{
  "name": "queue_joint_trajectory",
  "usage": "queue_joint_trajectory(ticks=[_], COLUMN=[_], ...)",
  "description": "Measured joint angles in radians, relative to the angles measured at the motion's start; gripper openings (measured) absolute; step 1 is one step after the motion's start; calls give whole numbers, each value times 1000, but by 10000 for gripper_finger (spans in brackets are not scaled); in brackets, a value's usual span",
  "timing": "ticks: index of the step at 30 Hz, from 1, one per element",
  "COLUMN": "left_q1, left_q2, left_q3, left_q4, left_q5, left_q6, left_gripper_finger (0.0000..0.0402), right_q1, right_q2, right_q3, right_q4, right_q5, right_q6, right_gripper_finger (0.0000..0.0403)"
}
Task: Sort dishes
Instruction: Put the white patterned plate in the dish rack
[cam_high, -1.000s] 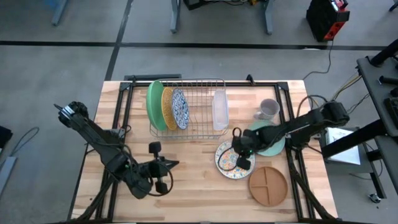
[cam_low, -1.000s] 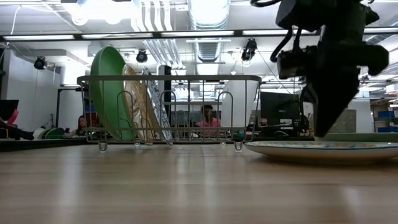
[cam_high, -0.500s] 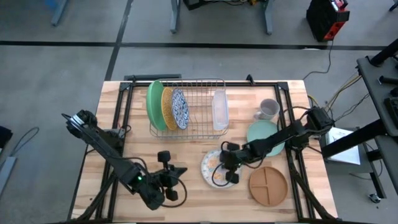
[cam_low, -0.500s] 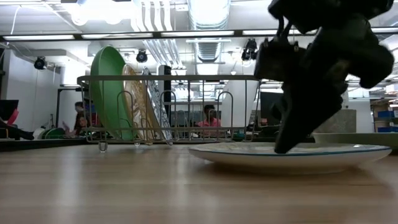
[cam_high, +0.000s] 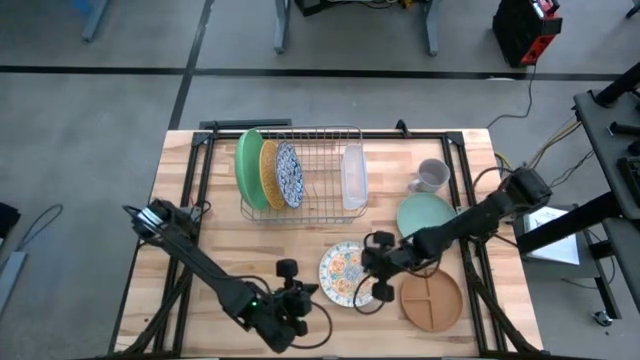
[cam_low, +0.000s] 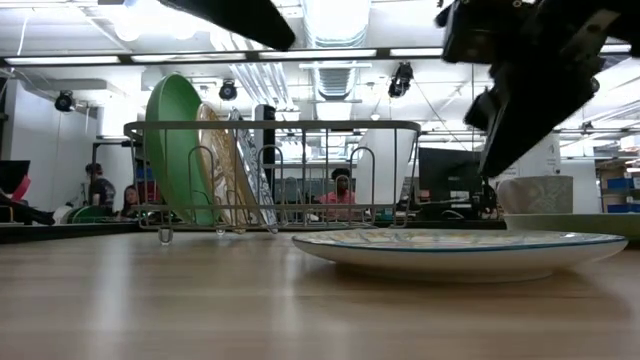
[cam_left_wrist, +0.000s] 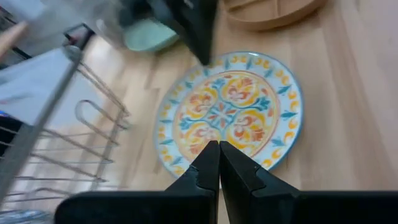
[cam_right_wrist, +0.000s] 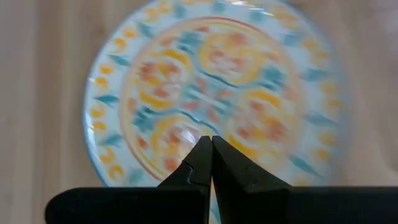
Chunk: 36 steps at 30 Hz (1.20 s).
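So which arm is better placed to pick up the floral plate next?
Probably the right. The left gripper sits shut at the floral plate's near-left rim, away from the rack. The right gripper, also shut, is at its opposite rim.

Lighting: even overhead ceiling strips (cam_low: 330, 52), bright, soft shadows. My wrist views: floral plate (cam_right_wrist: 211, 87) motion-blurred, rack wires (cam_left_wrist: 93, 124) smeared. Low view: my arms silhouetted against glare.

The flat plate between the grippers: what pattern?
Floral plate: orange, yellow, teal on white; left wrist view.
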Motion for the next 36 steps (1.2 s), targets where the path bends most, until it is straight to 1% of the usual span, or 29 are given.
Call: queue_joint_trajectory(ticks=[2,5,11,16,20,23,27,36], left_q1=[11,24,36,40,41,42,47,51], left_q2=[19,46,91,104,125,142,176,224], left_q3=[6,5,-3,-17,-22,-22,-25,-20], left_q4=[2,26,78,145,186,216,252,255], left_q5=[25,48,50,49,60,72,77,135], left_q6=[-4,-4,-6,-21,-22,-22,-23,-74], left_gripper_finger=[0,0,0,0,0,0,0,0], right_q1=[0,-1,-8,-8,-8,-8,-8,-12], right_q2=[-55,-120,-212,-254,-252,-227,-193,-125], right_q3=[-8,-34,-91,-138,-181,-209,-247,-252], right_q4=[-59,-112,-114,-121,-117,-93,24,56], right_q5=[33,42,51,68,84,96,94,94], right_q6=[33,50,138,225,285,323,351,390], right_gripper_finger=[0,0,1,27,62,91,128,193])
